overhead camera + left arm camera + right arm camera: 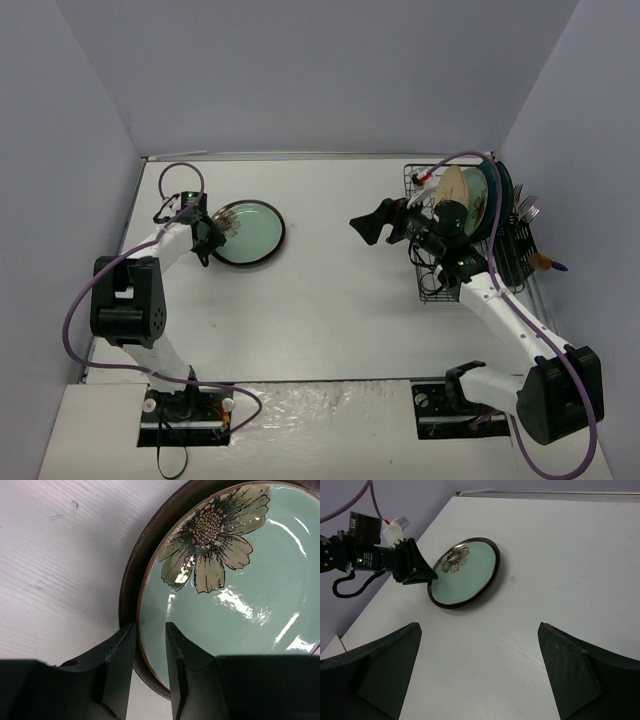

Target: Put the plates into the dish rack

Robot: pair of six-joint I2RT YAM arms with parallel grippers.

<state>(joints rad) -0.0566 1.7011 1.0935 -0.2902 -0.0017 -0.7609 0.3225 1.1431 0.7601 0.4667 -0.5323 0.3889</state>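
Left wrist: pincer point(150, 626) part open around plate's rim

**Worktop and surroundings.** White wood-grain worktop point(340, 300), enclosed left, rear and right by pale lavender walls point(320, 70). Far right: metal forks point(527, 207) standing tines-up, and nearer, a purple-handled utensil point(548, 264). A small dark scuff point(74, 504) marks the worktop.

No word, label, brand or number can be read anywhere in these views. The one marking on show is the painted flower point(212, 540) on the mint-green plate point(250, 625), and that's a picture, not lettering.
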